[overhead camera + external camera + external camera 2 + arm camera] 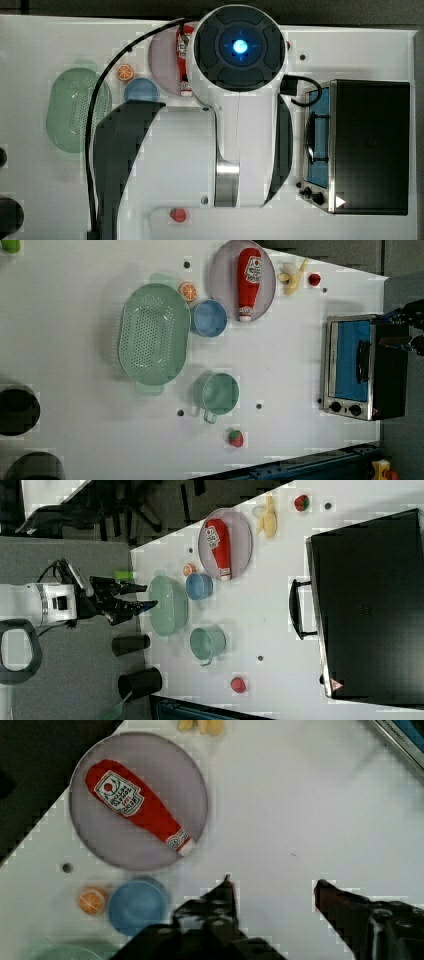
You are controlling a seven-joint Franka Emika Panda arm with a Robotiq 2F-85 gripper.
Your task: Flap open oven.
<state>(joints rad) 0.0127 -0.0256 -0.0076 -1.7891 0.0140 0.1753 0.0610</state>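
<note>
The oven stands at the top view's right, with a black top and a silver frame. Its blue glass door is shut, and the dark bar handle sticks out from the front. My gripper hangs high above the table, well away from the oven, over the dishes. It is open, and the wrist view shows the gripper with only bare white table between its black fingers. A corner of the oven shows at the edge of the wrist view.
A grey plate holds a red ketchup bottle. Beside it are a blue bowl, an orange slice, a green colander, a green mug, a banana and a strawberry. Black cups stand at the table's edge.
</note>
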